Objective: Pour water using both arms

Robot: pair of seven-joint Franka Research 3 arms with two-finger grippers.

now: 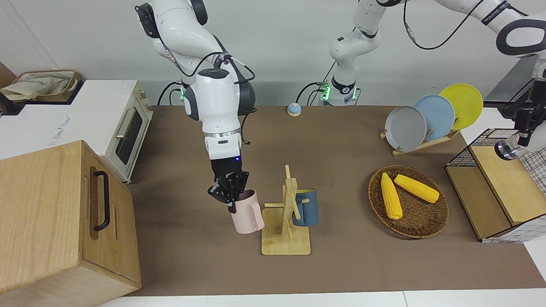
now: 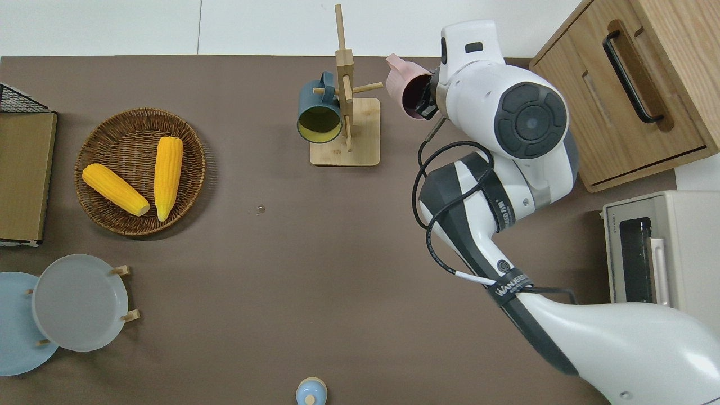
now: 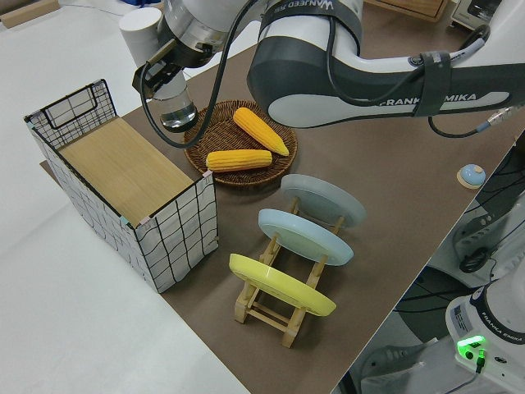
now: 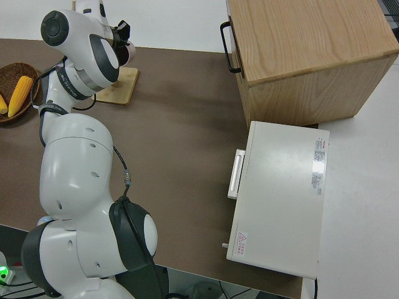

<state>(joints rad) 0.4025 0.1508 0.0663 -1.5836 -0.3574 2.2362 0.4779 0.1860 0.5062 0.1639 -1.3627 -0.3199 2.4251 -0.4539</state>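
Now right claw [image 1: 230, 195] gripping pink mug [image 1: 247, 212] rim, beside rack [image 1: 286, 221] — left claw [image 3: 168, 70] apparently holding white cylinder with clear end.

My right gripper [image 1: 230, 197] points down beside the wooden mug stand [image 1: 286, 221], fingers clamped on a pale pink mug's [image 1: 247, 212] rim. My left gripper [image 3: 164, 70] grips a white cylinder with a clear end [image 3: 175, 112].

Your right gripper [image 1: 229, 192], clamped on the pale pink handled mug's [image 1: 247, 213] rim, sits just clear of the light wooden peg rack [image 1: 286, 215]; one bare peg [image 2: 368, 86] points at the mug. A dark blue mug [image 1: 305, 207] hangs on the rack's side toward the left arm. The big wooden cabinet with a black handle [image 1: 64, 217] walls the right arm's end, with bare brown tabletop [image 2: 315, 264] between. Nearer the robots, that tabletop lies open up to the round woven basket of yellow corn cobs [image 2: 140, 169].
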